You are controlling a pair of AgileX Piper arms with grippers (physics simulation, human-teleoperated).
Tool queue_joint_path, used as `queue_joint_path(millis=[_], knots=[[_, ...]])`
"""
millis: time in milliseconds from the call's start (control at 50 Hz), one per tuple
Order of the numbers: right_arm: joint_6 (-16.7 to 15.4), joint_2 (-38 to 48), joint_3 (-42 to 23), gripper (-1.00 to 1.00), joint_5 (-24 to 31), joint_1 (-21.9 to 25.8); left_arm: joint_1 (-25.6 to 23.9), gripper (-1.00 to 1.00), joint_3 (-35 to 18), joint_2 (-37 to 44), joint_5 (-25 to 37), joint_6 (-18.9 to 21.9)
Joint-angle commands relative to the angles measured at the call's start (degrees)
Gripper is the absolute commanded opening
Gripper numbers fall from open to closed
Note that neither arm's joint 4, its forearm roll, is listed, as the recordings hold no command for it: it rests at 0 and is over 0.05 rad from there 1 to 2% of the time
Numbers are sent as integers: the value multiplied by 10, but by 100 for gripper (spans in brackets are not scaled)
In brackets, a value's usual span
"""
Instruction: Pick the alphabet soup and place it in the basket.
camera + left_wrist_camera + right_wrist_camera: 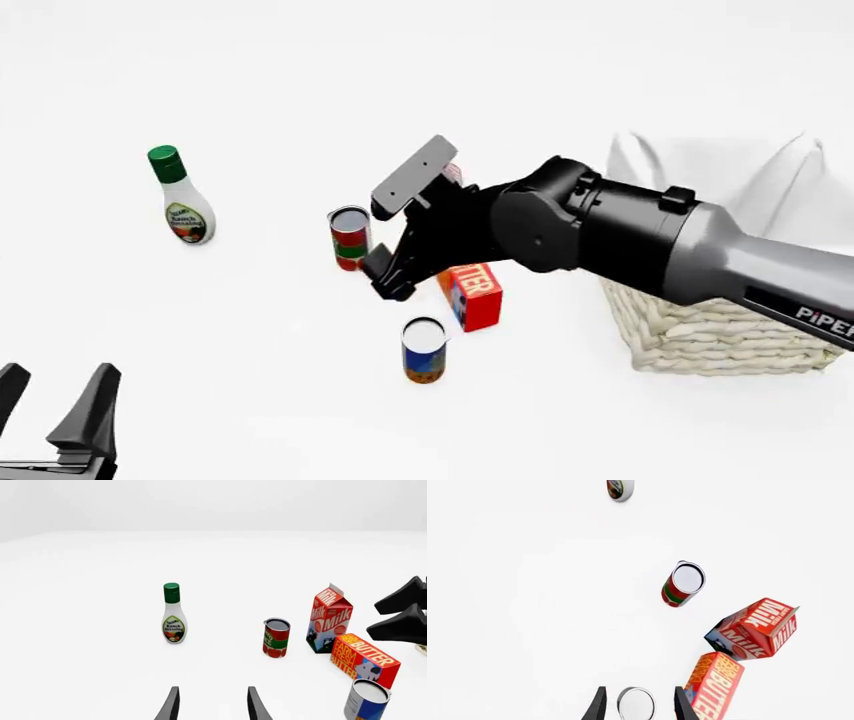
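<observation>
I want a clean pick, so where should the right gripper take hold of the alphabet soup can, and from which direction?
Grip the alphabet soup across its round side wall, coming straight down from above. It stands upright, and the right gripper, open, is still well above its flat top. The butter box stands close beside it, so a side approach looks cramped.

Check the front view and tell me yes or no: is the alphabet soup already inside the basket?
No: the alphabet soup stands upright on the table, just in front of the butter box and well left of the basket.

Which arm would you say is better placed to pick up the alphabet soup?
The right. Its gripper hangs open above the alphabet soup; the left gripper sits far off at the table's near edge.
</observation>
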Motion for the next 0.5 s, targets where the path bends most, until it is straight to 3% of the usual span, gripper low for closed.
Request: queue_joint_path(millis=[20, 460, 500], knots=[[6, 17, 12, 100, -10, 5, 0, 100, 0, 0, 0, 0], [3, 52, 38, 100, -38, 2, 0, 100, 0, 0, 0, 0], [15, 57, 33, 100, -32, 4, 0, 100, 0, 0, 0, 0]])
